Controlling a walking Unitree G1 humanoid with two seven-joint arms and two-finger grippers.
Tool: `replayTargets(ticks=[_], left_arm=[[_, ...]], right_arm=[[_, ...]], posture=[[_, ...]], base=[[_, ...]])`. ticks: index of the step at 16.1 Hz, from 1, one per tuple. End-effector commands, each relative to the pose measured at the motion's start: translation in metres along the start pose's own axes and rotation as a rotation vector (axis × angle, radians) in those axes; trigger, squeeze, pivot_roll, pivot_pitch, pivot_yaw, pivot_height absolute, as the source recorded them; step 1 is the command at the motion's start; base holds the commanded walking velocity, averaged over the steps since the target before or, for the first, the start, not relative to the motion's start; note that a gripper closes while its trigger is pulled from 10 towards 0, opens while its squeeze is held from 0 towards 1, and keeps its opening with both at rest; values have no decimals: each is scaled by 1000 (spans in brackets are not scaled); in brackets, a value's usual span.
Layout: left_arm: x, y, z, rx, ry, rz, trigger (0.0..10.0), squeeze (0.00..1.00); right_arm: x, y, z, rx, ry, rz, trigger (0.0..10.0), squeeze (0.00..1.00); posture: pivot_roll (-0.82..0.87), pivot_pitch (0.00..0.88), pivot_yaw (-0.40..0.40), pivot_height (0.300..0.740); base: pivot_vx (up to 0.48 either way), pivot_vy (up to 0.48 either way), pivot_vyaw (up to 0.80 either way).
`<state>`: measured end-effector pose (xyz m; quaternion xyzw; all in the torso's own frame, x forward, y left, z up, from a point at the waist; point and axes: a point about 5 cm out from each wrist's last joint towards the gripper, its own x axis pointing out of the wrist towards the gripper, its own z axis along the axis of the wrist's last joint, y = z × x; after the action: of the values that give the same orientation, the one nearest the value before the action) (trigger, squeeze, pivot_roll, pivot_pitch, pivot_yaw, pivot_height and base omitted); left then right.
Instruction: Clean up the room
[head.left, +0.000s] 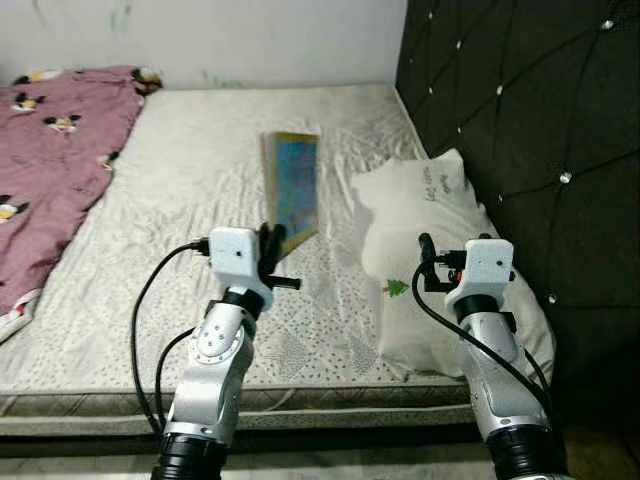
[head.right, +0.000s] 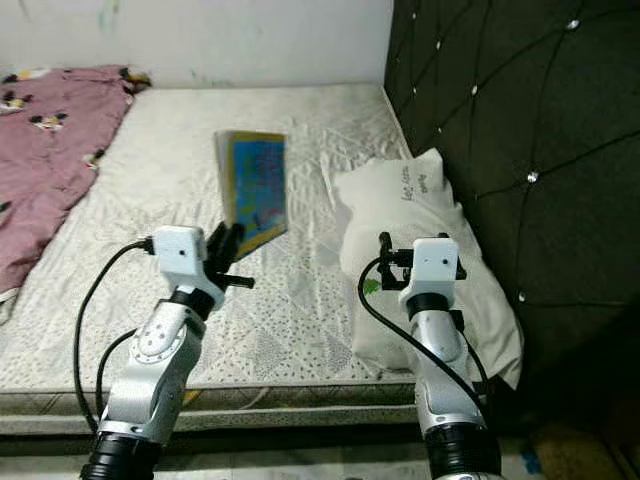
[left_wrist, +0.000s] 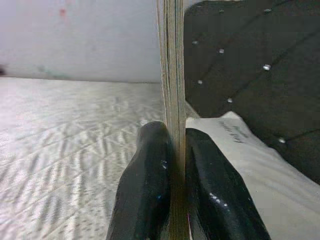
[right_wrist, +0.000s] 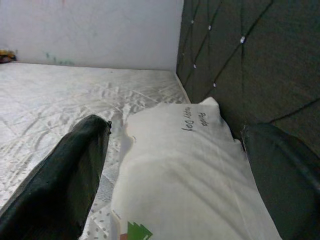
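Observation:
My left gripper (head.left: 272, 243) is shut on a thin book (head.left: 292, 190) with a blue cover, holding it upright on edge above the mattress (head.left: 200, 180). In the left wrist view the book's page edge (left_wrist: 172, 75) stands pinched between both black fingers (left_wrist: 145, 185). My right gripper (head.left: 428, 262) is open and hovers over the near end of a white pillow (head.left: 425, 215) that lies against the headboard. The right wrist view has the pillow (right_wrist: 185, 170) lying between the two spread fingers (right_wrist: 65, 175).
A dark tufted headboard (head.left: 540, 120) rises along the right. A pink patterned blanket (head.left: 50, 170) covers the mattress's far left. A white wall (head.left: 220, 40) stands behind the bed. The mattress's front edge (head.left: 300, 400) runs just before my arms.

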<state>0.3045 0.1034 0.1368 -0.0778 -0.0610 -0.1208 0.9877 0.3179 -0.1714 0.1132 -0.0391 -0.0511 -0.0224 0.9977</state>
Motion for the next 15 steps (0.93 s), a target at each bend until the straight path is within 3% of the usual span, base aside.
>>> replayTargets(ticks=[1,12,15], left_arm=[[2,0,8,16,-49,4,10000,0],[0,-1,6,-28,-30,28,10000,0],[1,-4,6,-53,-28,24,10000,0]], right_arm=[[2,4,2,7,-10,13,10000,0],[2,4,0,19,1,8,10000,0],[2,7,-1,79,13,10,10000,0]], posture=[[-110,78,32,740],[-109,103,32,740],[-109,103,34,740]], base=[[0,0,0],[0,0,0],[0,0,0]])
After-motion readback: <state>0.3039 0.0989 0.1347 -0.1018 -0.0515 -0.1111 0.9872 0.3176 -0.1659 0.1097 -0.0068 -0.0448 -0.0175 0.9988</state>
